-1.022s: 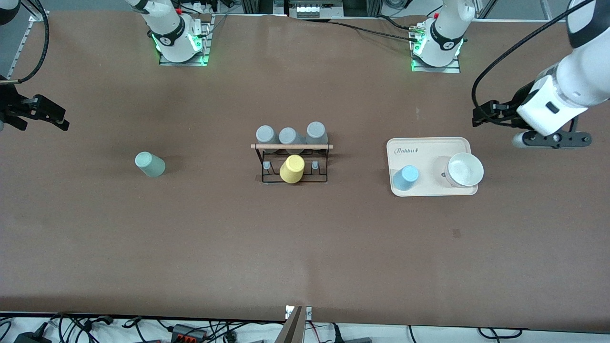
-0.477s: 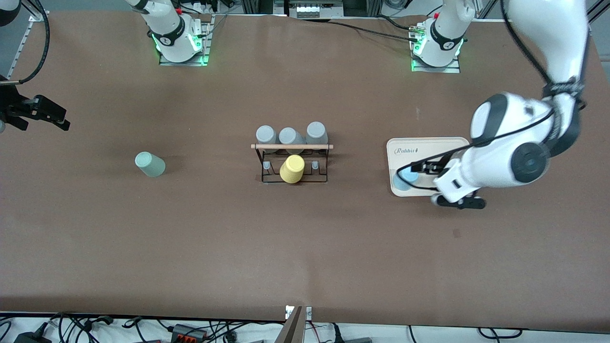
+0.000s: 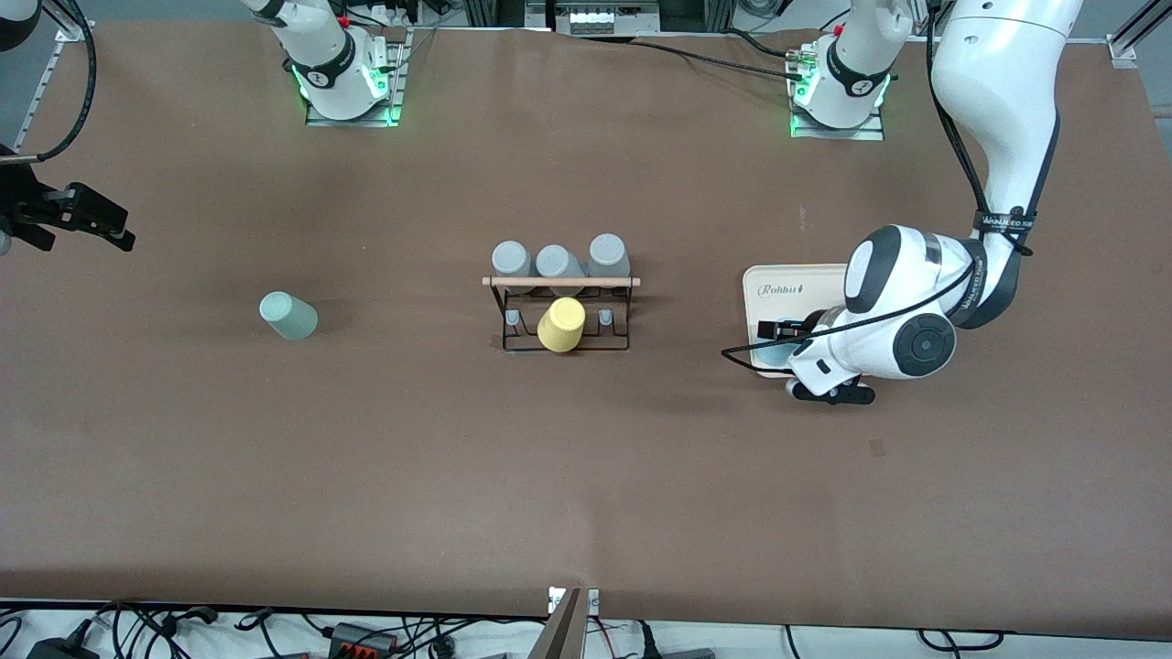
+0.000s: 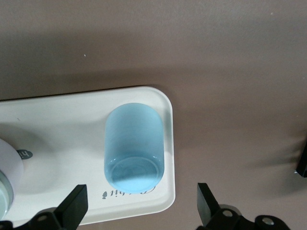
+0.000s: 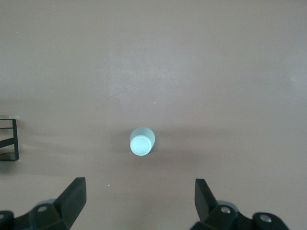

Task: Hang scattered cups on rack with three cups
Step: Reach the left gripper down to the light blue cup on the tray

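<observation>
Looking down from the front view, a brown tabletop (image 3: pixel 586 476) carries a black wire rack (image 3: pixel 564 316) with a wooden rod, three grey cups (image 3: pixel 557 259) and a yellow cup (image 3: pixel 561 324) on it. The left gripper (image 3: pixel 778 331) hovers over a cream tray (image 3: pixel 797 284) where the blue cup sits, mostly hidden; the mint cup (image 3: pixel 287 316) stands toward the right arm's end, whose right gripper (image 3: pixel 82 220) waits aloft. Through the left wrist view, the smooth blue cup (image 4: pixel 133 147) stands base-up on the tray between spread fingers (image 4: pixel 73 211). Through the right wrist view, the mint cup (image 5: pixel 142 141) sits well below the spread right gripper.
</observation>
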You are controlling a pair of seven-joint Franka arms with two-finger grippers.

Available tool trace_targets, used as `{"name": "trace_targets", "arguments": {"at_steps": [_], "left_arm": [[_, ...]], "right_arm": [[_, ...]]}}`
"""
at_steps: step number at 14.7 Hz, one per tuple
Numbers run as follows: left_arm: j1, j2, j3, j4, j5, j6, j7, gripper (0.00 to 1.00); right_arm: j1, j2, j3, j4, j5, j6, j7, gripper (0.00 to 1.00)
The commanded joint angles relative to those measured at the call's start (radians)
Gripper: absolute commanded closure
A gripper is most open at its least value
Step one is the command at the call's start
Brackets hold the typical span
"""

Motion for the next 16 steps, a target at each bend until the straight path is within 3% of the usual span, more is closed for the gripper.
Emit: {"name": "trace_targets", "arguments": {"at_steps": [1,12,14,16], "left_arm": [[0.000,-0.012,0.000,-0.029,0.012,0.018,0.015,0.00],[-0.002,0.036,0.003,-0.029,0.026,0.084,0.015,0.02],[-0.002,0.036,0.002,-0.029,0.067,0.084,0.015,0.24],[-0.003,0.036,0.000,-0.029,0.075,0.083,0.013,0.39]], "right_arm": [[0.002,-0.011,-0.004,-0.008,0.012,-0.006,-0.010,0.00],[-0.001,-0.009,-0.006,-0.011,0.012,-0.011,-0.005,0.00],[-0.001,-0.009,-0.006,-0.011,0.012,-0.011,-0.005,0.00],[0.001,-0.009,-0.006,-0.011,0.012,-0.011,-0.001,0.00]]}}
